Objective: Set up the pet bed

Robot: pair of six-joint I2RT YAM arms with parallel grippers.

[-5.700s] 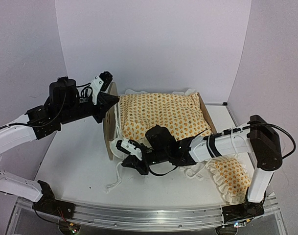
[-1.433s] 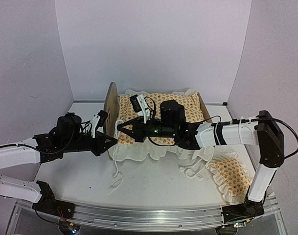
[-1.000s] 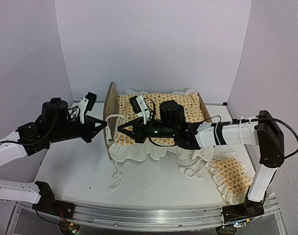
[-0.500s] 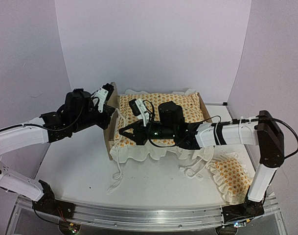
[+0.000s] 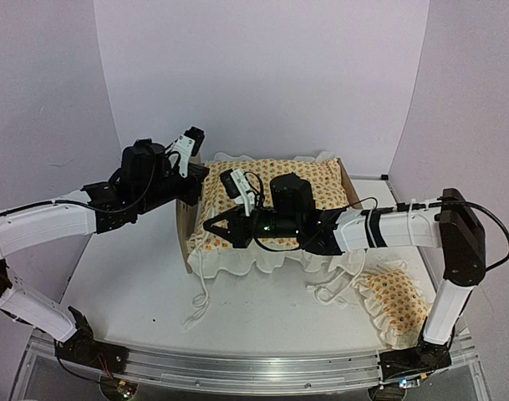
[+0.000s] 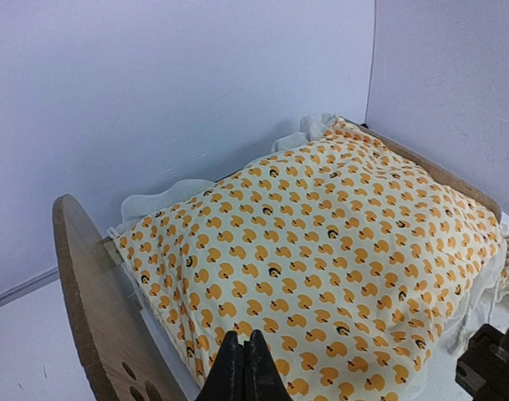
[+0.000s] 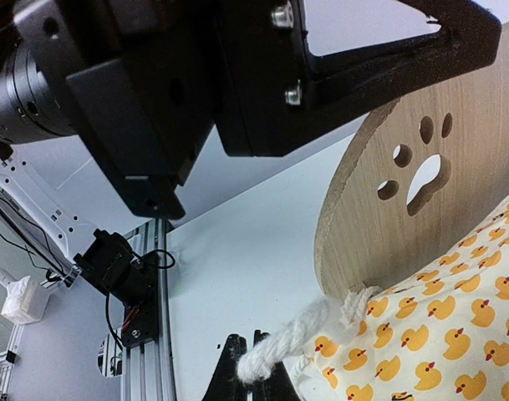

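Pet bed (image 5: 185, 242): light-wood frame at centre-rear of the tabletop (image 5: 129, 284), upright, long axis left to right. Its left end board (image 7: 388, 242) is rounded and has a paw-print cutout. The mattress is not visible. The duck-print quilt (image 6: 321, 251) covers the frame from end to end, with its white ruffle spilling over the front side.

Right fingers (image 5: 214, 227): raised above the front left corner of the bed, pinched shut on the quilt's white braided cord (image 7: 296, 330). The cord runs from the quilt corner beside the end board up into the fingertips. More cord trails onto the tabletop in front of the bed.

Left fingers (image 6: 243, 355): pressed fully together with nothing visible between them, held above the top of the left end board and pointing along the quilt. I cannot tell whether they touch anything.

Matching ruffled pillow (image 5: 396, 305): on the tabletop at front right, apart from the bed.
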